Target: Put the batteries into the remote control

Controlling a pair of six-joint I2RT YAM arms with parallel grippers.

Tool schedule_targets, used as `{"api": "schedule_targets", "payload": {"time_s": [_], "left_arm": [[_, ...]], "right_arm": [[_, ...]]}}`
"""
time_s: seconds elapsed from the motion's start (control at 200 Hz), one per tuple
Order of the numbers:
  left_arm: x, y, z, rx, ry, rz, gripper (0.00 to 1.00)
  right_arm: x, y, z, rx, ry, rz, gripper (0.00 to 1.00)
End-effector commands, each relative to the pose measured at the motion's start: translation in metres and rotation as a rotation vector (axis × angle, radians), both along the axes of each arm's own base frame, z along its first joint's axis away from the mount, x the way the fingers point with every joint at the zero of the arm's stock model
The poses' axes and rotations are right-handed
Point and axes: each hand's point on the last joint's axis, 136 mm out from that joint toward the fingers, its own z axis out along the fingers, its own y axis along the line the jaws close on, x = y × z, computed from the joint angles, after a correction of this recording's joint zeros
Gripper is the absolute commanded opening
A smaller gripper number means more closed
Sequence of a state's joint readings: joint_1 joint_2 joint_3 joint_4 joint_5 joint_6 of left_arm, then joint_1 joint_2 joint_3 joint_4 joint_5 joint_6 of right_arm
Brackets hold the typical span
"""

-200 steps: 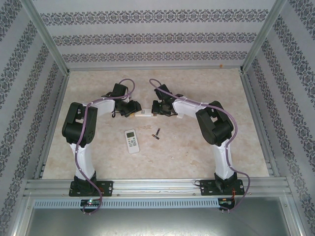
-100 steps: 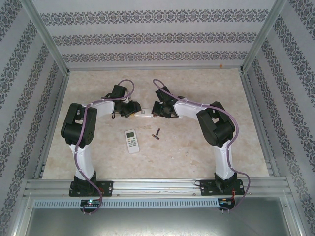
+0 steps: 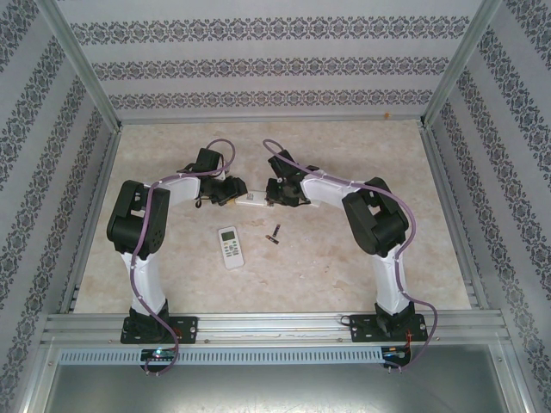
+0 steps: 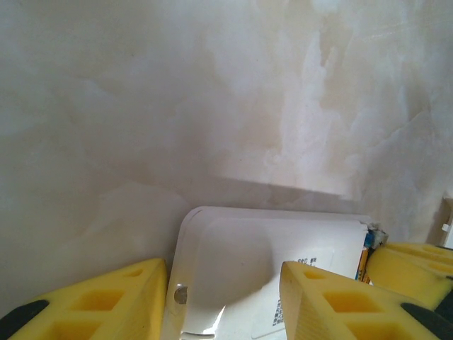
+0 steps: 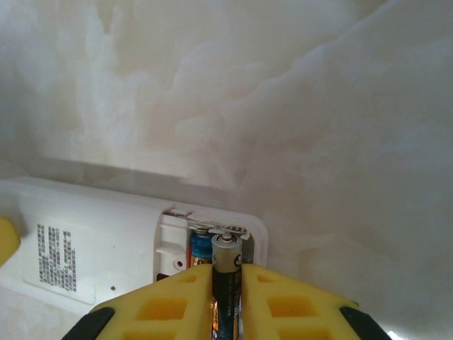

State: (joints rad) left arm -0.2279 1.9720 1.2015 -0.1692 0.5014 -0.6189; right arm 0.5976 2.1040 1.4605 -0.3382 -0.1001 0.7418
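**Battery poised at the compartment**

The right claw pinches a battery by its sides, nose at the open bay of the remote control, where another cell seems already seated. The left claw clamps the remote's other end. Light, rigid, slick: best gripped mid-barrel. Spare batteries lie on the tabletop

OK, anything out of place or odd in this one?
Nothing damaged or spilled. One oddity: a second remote lies face up, untouched, with loose batteries near it, while the right gripper holds a battery at the open compartment of the remote between the arms.
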Motion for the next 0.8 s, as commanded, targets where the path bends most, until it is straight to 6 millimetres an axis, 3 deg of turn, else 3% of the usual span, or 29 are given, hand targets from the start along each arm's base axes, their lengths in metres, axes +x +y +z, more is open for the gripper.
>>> {"api": "schedule_targets", "payload": {"time_s": [0.0,0.2,0.325,0.475,0.55,0.679,0.794], "left_arm": [[-0.016,-0.017,-0.001,-0.03,0.045,-0.05,0.46],[-0.015,-0.017,-0.003,-0.031,0.049,-0.049,0.46],[-0.015,-0.017,-0.003,-0.029,0.049,-0.052,0.46],[-0.015,-0.017,-0.002,-0.027,0.047,-0.053,0.46],[-0.015,-0.017,-0.002,-0.025,0.047,-0.055,0.46],[-0.015,-0.016,-0.002,-0.019,0.047,-0.057,0.46],[-0.014,-0.016,-0.001,-0.021,0.045,-0.057,0.46]], "right_arm": [[-0.019,-0.006,0.007,-0.064,0.039,0.051,0.21],[-0.012,-0.007,0.035,-0.034,-0.011,0.05,0.24],[-0.009,-0.009,0.04,-0.023,-0.022,0.049,0.25],[-0.004,-0.004,0.044,0.004,-0.033,0.061,0.11],[0.0,0.0,0.042,0.005,-0.04,0.066,0.0],[0.009,-0.003,0.032,-0.031,-0.048,0.054,0.0],[0.012,-0.009,0.011,-0.073,-0.025,0.044,0.0]]}}
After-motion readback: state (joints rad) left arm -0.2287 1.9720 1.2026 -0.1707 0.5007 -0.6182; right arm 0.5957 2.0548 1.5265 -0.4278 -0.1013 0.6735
